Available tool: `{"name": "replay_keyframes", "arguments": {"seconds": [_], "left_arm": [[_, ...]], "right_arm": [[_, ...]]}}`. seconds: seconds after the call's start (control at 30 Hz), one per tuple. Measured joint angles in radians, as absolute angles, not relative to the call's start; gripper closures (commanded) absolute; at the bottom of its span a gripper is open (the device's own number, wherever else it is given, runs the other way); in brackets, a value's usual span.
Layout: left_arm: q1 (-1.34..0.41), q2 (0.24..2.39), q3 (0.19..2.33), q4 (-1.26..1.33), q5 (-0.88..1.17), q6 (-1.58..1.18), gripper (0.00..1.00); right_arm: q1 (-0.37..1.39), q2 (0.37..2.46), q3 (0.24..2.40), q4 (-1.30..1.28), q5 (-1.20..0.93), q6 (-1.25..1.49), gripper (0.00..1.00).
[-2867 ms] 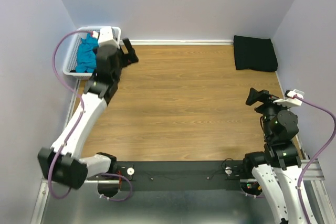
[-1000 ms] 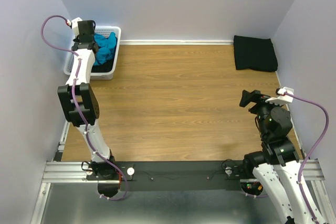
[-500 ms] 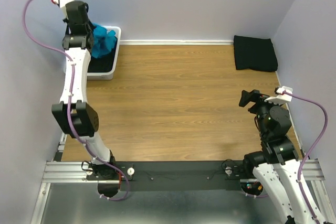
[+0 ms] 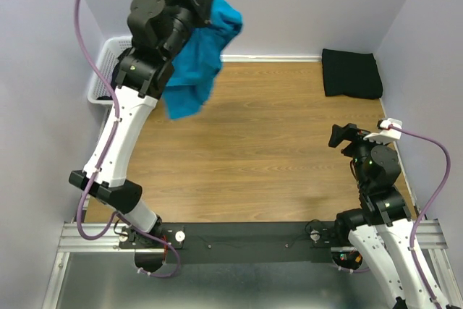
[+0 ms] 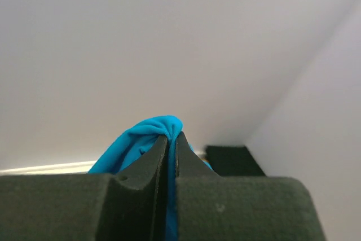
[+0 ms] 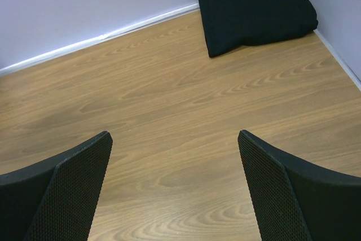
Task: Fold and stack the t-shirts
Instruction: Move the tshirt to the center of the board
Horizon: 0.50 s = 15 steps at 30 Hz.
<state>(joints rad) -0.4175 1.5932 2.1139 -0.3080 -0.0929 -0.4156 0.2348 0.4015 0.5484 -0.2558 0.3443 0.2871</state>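
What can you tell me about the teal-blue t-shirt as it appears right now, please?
The teal-blue t-shirt is a plain, bright garment of soft fabric, bunched and unfolded. A fold of it is pinched between the shut jaws of the left gripper, which is held high. The rest hangs down in loose creases over the far left part of the wooden table, beside the white basket. It appears to touch nothing but the jaws.

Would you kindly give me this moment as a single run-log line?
left claw: shut on teal t-shirt, held aloft | right claw: open, empty | black t-shirt: folded, far right corner of table
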Motion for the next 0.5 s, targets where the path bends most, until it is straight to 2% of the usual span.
{"name": "replay_keyframes", "arguments": {"seconds": [0.17, 0.27, 0.33, 0.37, 0.4, 0.5], "left_arm": [[-0.512, 1.567, 2.028, -0.253, 0.068, -0.441, 1.00], [-0.519, 1.501, 1.857, -0.192, 0.107, -0.459, 0.94], [-0.517, 1.438, 1.685, -0.143, 0.108, -0.476, 0.78], [-0.516, 1.411, 1.598, -0.129, 0.103, -0.483, 0.63], [-0.513, 1.396, 1.537, -0.114, 0.097, -0.491, 0.52], [-0.502, 1.367, 1.311, -0.058, 0.058, -0.527, 0.27]], "right_arm": [[0.235, 0.402, 0.548, -0.256, 0.343, 0.287, 0.00], [0.235, 0.404, 0.548, -0.256, 0.342, 0.286, 0.00], [0.235, 0.405, 0.548, -0.256, 0.335, 0.286, 0.00], [0.235, 0.405, 0.548, -0.256, 0.327, 0.284, 0.00], [0.235, 0.407, 0.548, -0.255, 0.323, 0.283, 0.00], [0.235, 0.428, 0.548, -0.255, 0.292, 0.279, 0.00]]}}
